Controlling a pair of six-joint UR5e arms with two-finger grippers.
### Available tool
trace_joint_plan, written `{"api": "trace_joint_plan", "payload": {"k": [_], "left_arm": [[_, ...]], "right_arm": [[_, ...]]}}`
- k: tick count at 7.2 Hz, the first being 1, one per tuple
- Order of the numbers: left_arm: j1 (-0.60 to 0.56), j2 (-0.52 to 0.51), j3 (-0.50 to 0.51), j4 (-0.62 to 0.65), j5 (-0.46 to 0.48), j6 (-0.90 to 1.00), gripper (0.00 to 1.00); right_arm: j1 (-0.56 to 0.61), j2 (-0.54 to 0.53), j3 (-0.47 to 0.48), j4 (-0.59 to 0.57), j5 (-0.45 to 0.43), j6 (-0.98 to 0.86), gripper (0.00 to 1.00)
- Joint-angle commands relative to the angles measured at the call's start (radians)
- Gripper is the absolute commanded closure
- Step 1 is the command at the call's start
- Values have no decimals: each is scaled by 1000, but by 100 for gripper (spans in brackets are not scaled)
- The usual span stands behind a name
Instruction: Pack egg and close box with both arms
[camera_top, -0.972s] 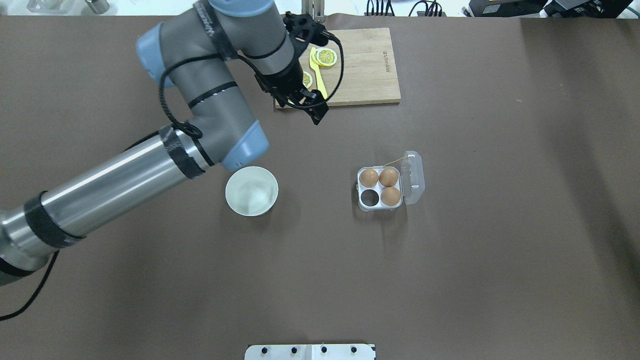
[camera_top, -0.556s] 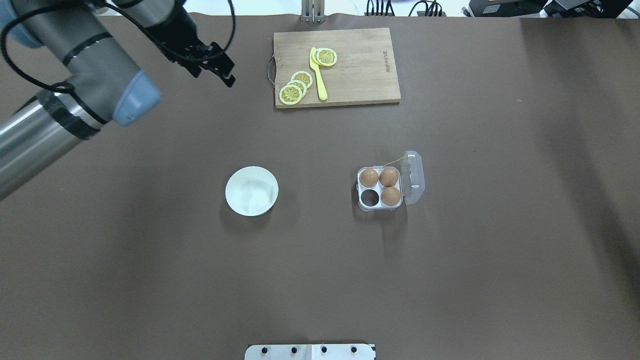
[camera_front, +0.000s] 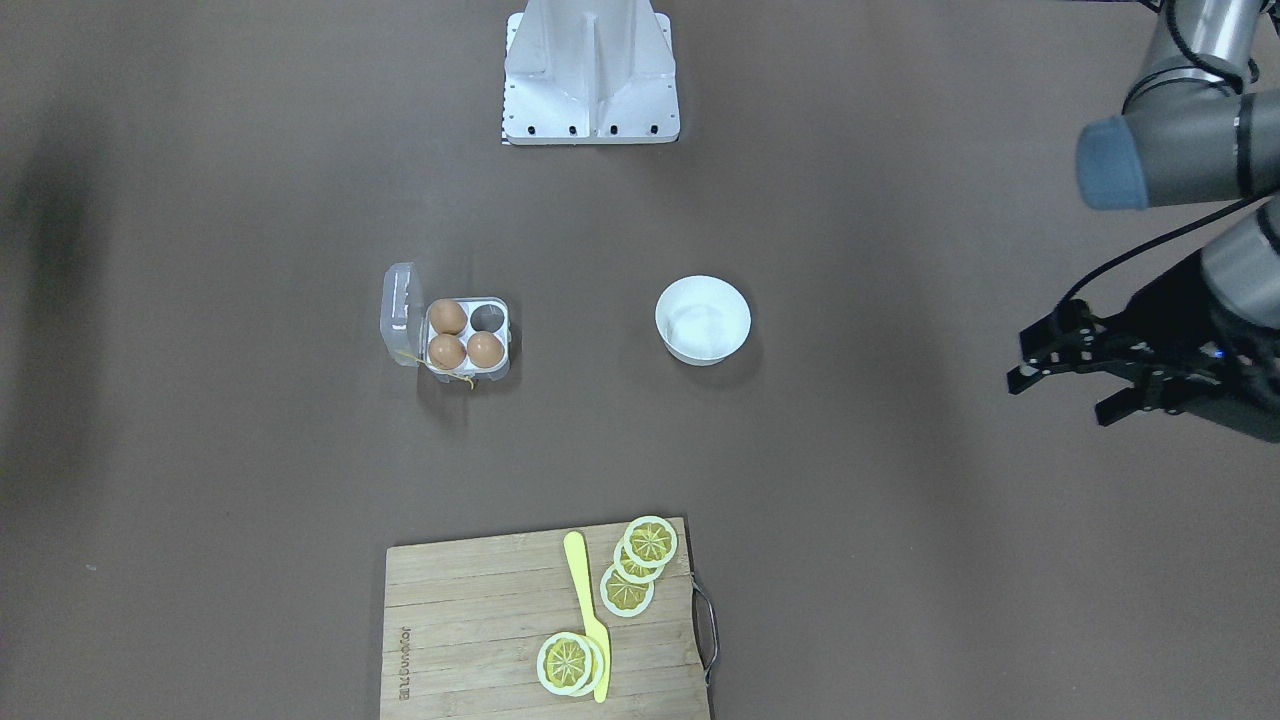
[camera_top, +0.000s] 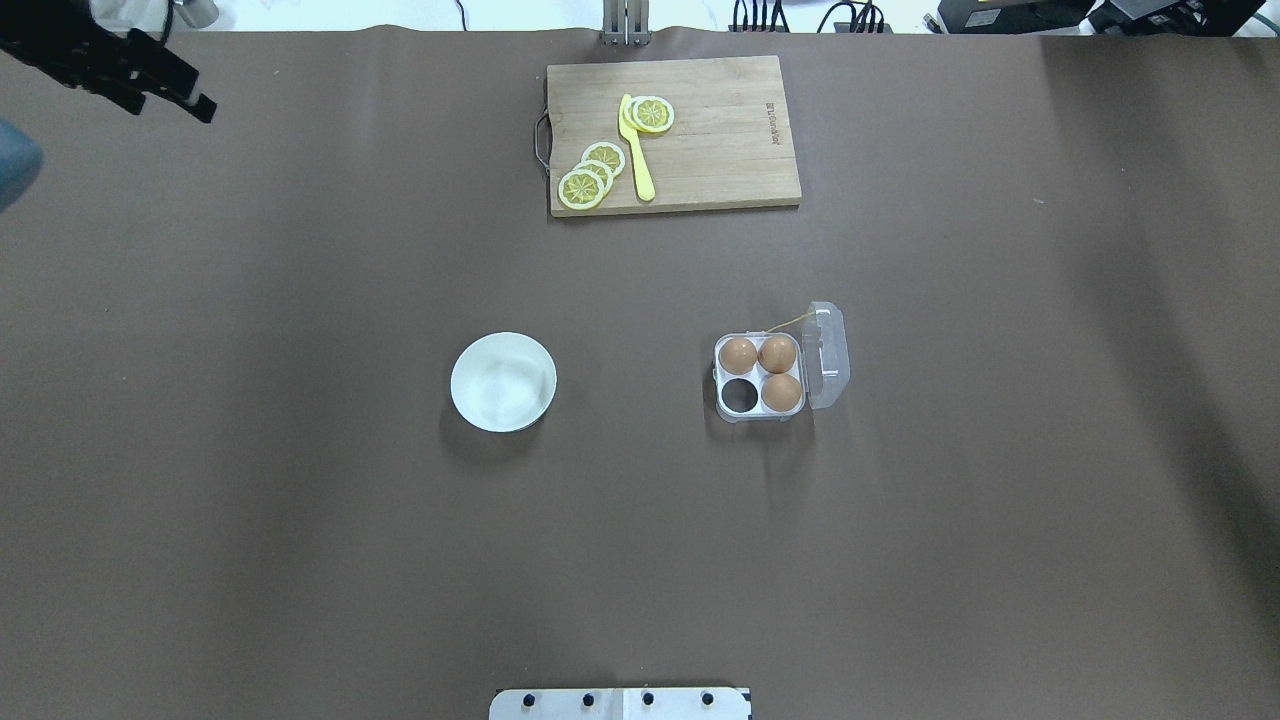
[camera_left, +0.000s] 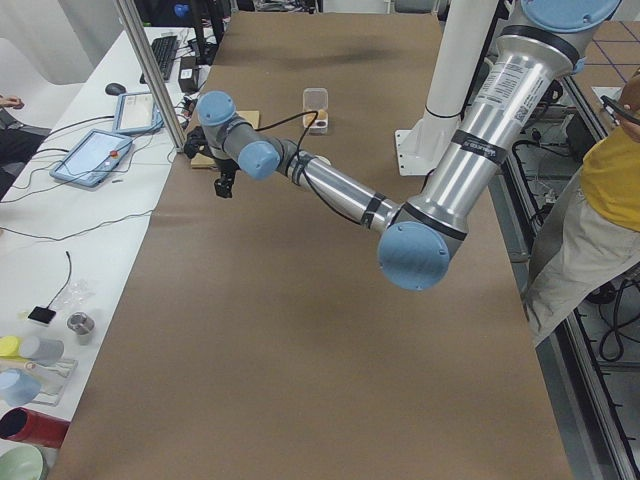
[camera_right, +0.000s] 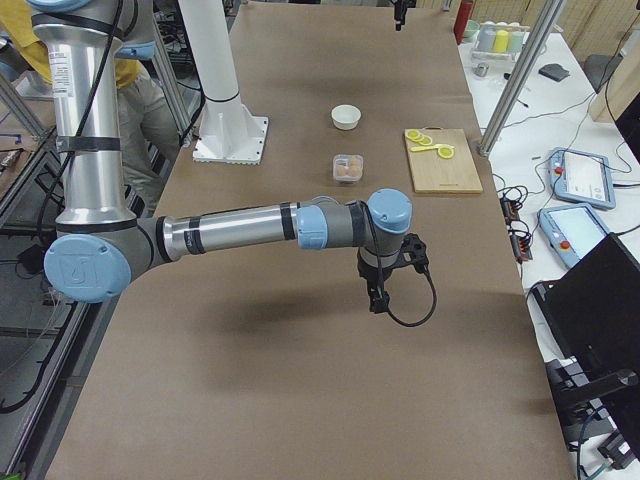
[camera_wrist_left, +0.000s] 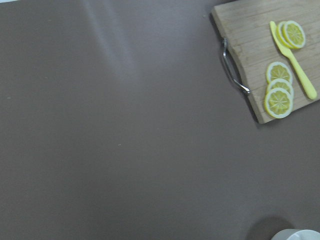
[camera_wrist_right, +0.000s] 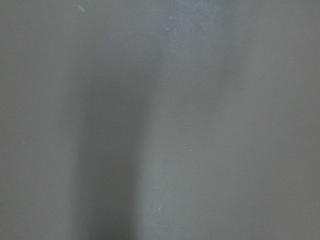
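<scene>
The clear box stands open right of the table's centre, its lid folded out to the right. Three light-brown eggs fill three cells; the near-left cell is empty. The box also shows in the front view. No loose egg shows. My left gripper is open and empty, high at the far left, also seen in the front view. My right gripper shows only in the exterior right view, far from the box; it is open.
A round white bowl stands left of the box and looks empty. A wooden cutting board at the back holds lemon slices and a yellow knife. The robot base plate is at the near edge.
My left arm has swung from over the cutting board's left end to the far left corner. The box, eggs and bowl have not moved.
</scene>
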Motion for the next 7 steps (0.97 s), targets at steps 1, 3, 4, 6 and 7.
{"api": "trace_joint_plan", "payload": {"k": [1,3,4,6,7], "left_arm": [[-139,160,-53,-6,-29,53,2],[-223,257,-74,-10,-18,58,2],[-227,298,-88,-34,-15,59,2],[-241,332,-102,-38,-20,59,2],[-264,336,-101,-38,-24,59,2]], "right_arm": [[-16,9,3,-1,1,0,0],[-57,11,17,-4,3,7,0],[-91,33,21,-11,26,11,0],[-128,89,27,-36,156,39,0],[-179,142,31,-91,229,55,15]]}}
